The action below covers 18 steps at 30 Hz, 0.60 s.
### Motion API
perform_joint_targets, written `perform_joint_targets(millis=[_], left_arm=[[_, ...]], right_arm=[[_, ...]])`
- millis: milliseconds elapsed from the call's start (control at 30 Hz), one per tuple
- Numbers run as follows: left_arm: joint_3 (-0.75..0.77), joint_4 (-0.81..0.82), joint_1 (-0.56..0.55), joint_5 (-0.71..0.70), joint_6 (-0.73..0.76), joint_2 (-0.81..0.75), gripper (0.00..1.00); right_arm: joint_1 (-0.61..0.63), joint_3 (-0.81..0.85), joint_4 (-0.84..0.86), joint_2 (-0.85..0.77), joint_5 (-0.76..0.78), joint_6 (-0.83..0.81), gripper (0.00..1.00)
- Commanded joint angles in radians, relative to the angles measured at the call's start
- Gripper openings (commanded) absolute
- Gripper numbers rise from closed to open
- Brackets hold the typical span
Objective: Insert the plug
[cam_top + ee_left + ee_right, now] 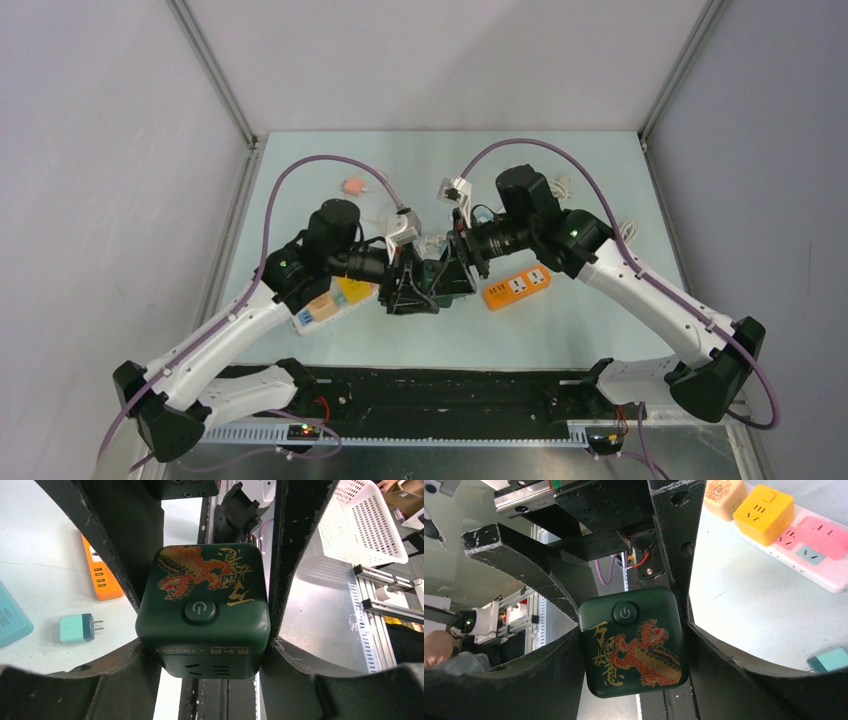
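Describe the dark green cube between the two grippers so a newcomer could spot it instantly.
At the middle of the pale table, find the left gripper. Clamped in it is a dark green rounded plastic cube. Unlike the flat orange power strip nearby, it bears a red-and-gold dragon, gold characters and a round power button.

Dark green cube (433,277) between left fingers (404,288) and right fingers (458,270); orange power strip (517,287) just right of them, multicolour strip (330,303) left, both on desk (560,330).

Cube socket (202,610) centre. On the surface (560,170): flat power strip (517,287) right of it, block strip (330,305) left, small adapter (76,628) near the flat strip.
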Motion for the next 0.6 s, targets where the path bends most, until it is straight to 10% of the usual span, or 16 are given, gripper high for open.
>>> perform_joint_targets(millis=[0, 200, 567], left_arm=[[0.0, 0.051, -0.012, 0.056, 0.032, -0.022, 0.0], [-0.013, 0.051, -0.012, 0.054, 0.037, -0.039, 0.09], [0.001, 0.051, -0.012, -0.146, -0.021, -0.086, 0.9]], right_arm=[[0.007, 0.034, 0.001, 0.007, -0.04, -0.038, 0.67], [0.01, 0.035, -0.003, -0.002, -0.069, -0.045, 0.4], [0.012, 0.033, -0.029, -0.094, 0.163, 0.021, 0.0]])
